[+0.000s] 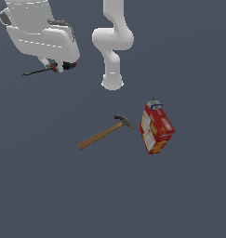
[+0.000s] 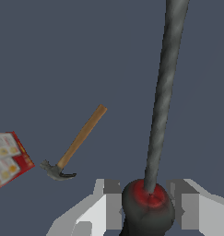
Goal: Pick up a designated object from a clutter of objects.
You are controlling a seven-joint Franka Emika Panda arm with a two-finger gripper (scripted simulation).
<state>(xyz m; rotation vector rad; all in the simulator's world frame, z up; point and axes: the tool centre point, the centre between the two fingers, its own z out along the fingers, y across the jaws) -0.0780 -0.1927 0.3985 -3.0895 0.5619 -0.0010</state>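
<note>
The small screwdriver point(image 1: 40, 71) with its red-and-black handle and slim dark shaft is held in my gripper point(image 1: 60, 67) at the exterior view's upper left, lifted off the floor, its shaft pointing to that view's left. In the wrist view the handle point(image 2: 148, 203) sits between my two fingers point(image 2: 109, 203), and the dark shaft point(image 2: 164, 92) runs up the view. My gripper point(image 2: 148, 205) is shut on the handle. The wooden-handled claw hammer point(image 1: 104, 133) and the red cracker box point(image 1: 156, 128) lie on the floor, apart from the gripper.
The arm's white base column point(image 1: 112, 69) stands at the upper middle of the exterior view. The hammer point(image 2: 75, 143) and a corner of the red box point(image 2: 7, 159) also show in the wrist view, on the dark grey floor point(image 1: 109, 195).
</note>
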